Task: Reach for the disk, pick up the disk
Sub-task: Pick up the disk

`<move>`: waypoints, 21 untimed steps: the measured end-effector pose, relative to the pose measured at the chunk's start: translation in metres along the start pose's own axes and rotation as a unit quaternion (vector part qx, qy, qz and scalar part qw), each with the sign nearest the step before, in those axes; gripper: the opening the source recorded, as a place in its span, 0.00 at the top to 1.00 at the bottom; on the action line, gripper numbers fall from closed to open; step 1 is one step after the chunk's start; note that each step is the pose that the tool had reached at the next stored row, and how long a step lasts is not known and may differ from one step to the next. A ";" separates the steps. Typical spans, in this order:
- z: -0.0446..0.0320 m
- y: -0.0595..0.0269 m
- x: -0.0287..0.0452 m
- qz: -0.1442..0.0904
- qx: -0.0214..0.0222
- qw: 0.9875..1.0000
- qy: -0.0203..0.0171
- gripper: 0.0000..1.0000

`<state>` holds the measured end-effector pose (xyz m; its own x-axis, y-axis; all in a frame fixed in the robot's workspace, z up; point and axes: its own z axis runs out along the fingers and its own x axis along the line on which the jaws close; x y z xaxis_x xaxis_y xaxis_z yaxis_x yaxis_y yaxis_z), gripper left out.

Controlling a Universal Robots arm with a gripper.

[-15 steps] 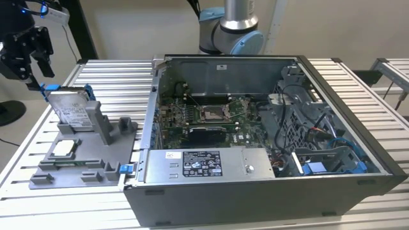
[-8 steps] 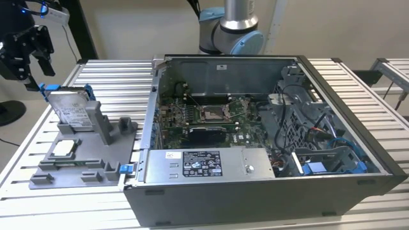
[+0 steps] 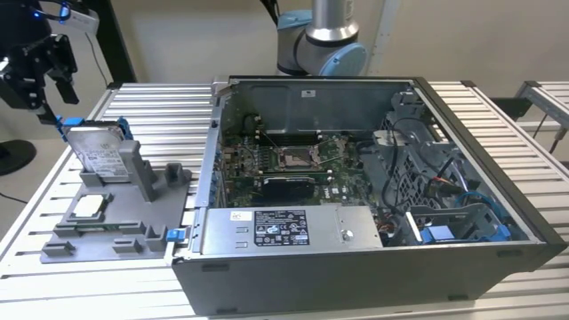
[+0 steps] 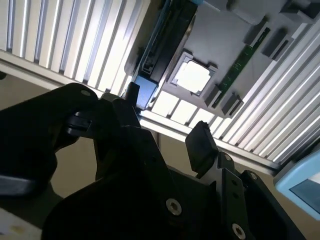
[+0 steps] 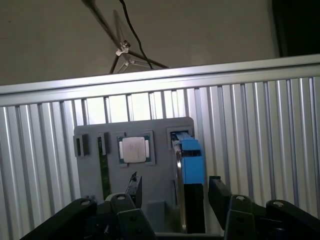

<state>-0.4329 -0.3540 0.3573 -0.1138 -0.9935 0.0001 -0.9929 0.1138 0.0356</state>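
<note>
The disk (image 3: 96, 151) stands on edge in a slot of the grey fixture (image 3: 120, 230), on the exterior view's left; it is silver-grey with a white label and blue bracket ends at its top corners. My black gripper (image 3: 46, 93) hangs just above and beyond the disk's top edge, apart from it. In the first wrist view the disk (image 5: 192, 162) is seen edge-on, blue bracket uppermost, in line with the gap of my open gripper (image 5: 175, 184). The second wrist view has the disk's dark edge (image 4: 162, 45) beyond my gripper (image 4: 166, 112). Nothing sits between the fingers.
A small square silver chip (image 3: 89, 207) lies in a recess of the fixture beside the disk. An open computer case (image 3: 356, 200) takes up the middle and the exterior view's right of the slatted aluminium table (image 3: 151, 107). The table's edge runs just left of the fixture in the exterior view.
</note>
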 end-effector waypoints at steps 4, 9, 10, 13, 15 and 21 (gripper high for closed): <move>0.0027 0.0006 -0.0057 0.000 0.000 1.000 -0.001 0.00; 0.0111 0.0006 -0.0089 0.000 0.000 1.000 -0.001 0.00; 0.0130 0.0005 -0.0089 0.000 0.000 1.000 -0.001 0.00; 0.0184 0.0005 -0.0096 0.000 0.000 1.000 -0.001 0.00; 0.0220 0.0004 -0.0102 0.000 0.000 1.000 -0.001 0.00; 0.0329 0.0002 -0.0117 0.000 0.000 1.000 -0.001 0.00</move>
<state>-0.4330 -0.3422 0.3244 -0.1132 -0.9936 -0.0027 -0.9930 0.1131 0.0350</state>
